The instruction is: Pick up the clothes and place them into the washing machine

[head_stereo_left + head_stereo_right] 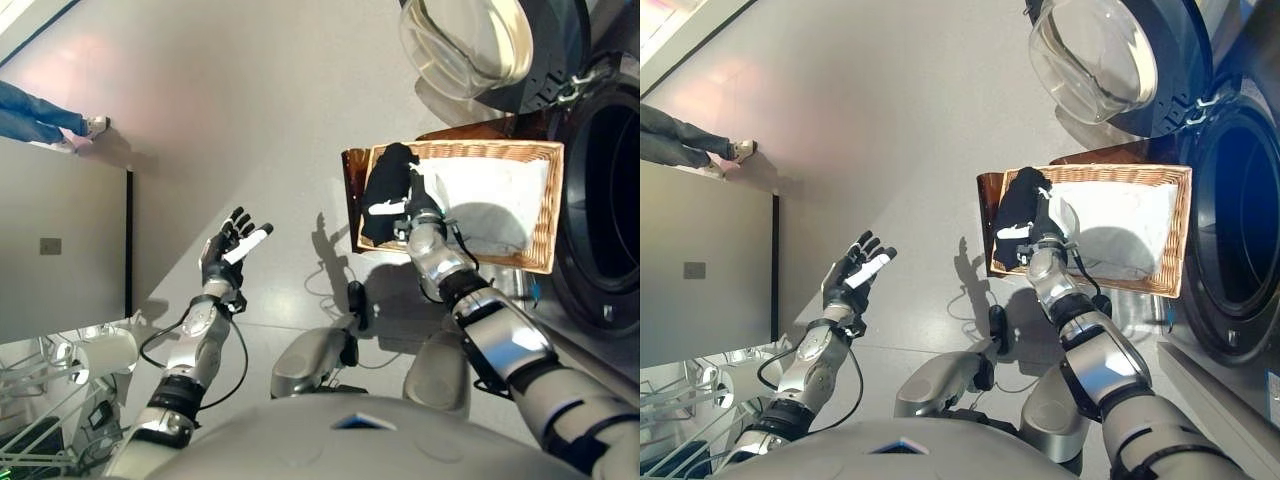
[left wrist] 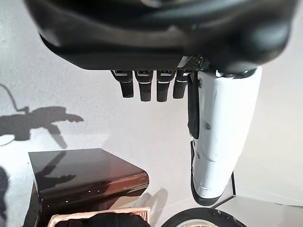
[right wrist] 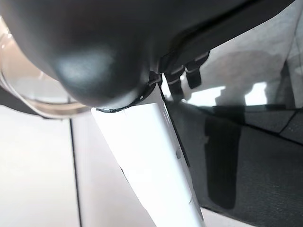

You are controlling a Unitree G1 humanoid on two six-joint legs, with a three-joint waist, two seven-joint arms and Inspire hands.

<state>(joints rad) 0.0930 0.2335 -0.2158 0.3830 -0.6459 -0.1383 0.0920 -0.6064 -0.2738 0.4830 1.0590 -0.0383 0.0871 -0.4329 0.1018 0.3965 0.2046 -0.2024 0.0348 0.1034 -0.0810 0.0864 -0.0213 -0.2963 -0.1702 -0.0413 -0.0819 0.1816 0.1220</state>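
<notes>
A shallow wicker basket (image 1: 470, 148) rests on a low dark brown box (image 1: 351, 190) beside the washing machine (image 1: 605, 210). A black garment (image 1: 385, 185) lies over the basket's left end, with white cloth (image 1: 495, 195) beside it. My right hand (image 1: 420, 210) is open over the black garment, its white-covered thumb (image 3: 151, 156) straight out across the dark cloth (image 3: 246, 161). My left hand (image 1: 232, 250) is open and empty above the floor, well left of the basket.
The machine's round glass door (image 1: 470, 40) stands open above the basket, and the dark drum opening (image 1: 1240, 220) is to the basket's right. A grey cabinet (image 1: 60, 250) stands at the left. A person's legs (image 1: 40, 115) are at the far left.
</notes>
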